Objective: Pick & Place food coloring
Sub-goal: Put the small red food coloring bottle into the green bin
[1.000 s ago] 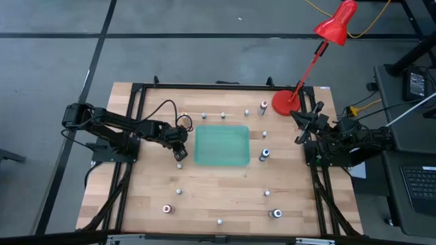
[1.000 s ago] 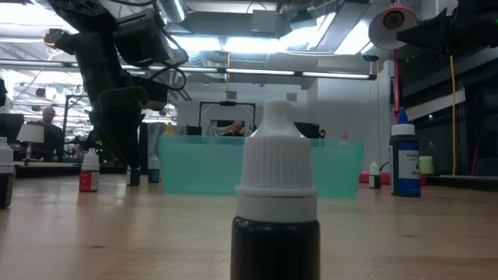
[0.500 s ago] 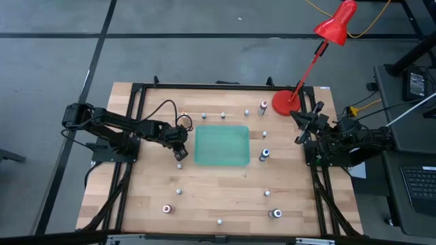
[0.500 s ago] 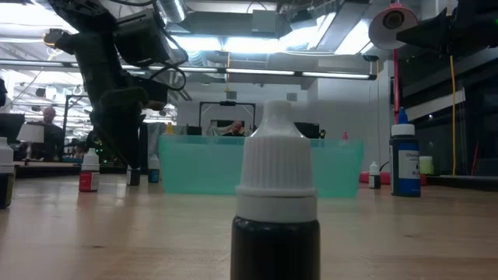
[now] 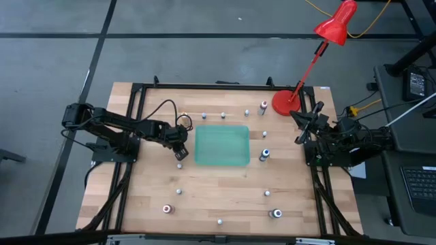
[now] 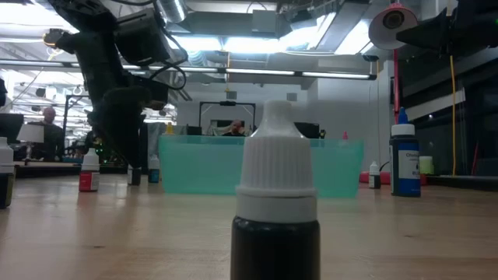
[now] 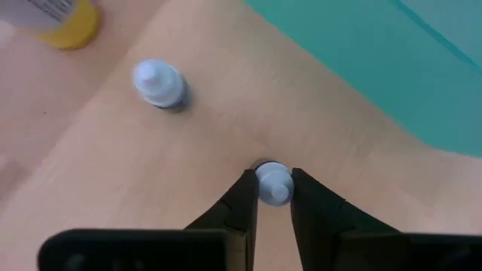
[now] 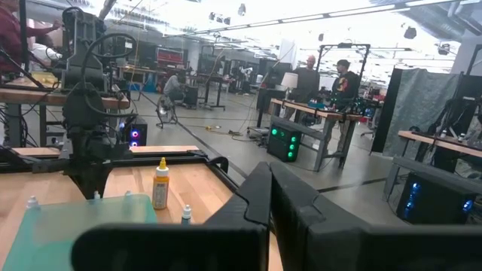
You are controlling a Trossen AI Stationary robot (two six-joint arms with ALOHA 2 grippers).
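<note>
Small food coloring bottles stand upright and scattered on the wooden table around a green tray (image 5: 222,145). One dark bottle with a white cap (image 6: 276,194) fills the front of the low view. My left gripper (image 5: 179,151) is low at the tray's left side, pointing down, shut on one white-capped bottle (image 7: 272,183). A second white-capped bottle (image 7: 159,83) stands close by. My right gripper (image 5: 317,109) waits raised at the table's right edge by the lamp base, its fingers shut (image 8: 269,188) on nothing. My left gripper pinches the bottle's white cap (image 7: 272,175) between its two fingers (image 7: 245,197), coming from above and pointing down. The bottle stands upright, and its base appears to rest on the table.
A red desk lamp (image 5: 285,102) stands at the far right corner. More bottles line the far side (image 5: 223,115), the tray's right side (image 5: 263,155) and the near part of the table (image 5: 220,221). A yellow bottle (image 7: 60,15) is near my left gripper. People show in the room behind.
</note>
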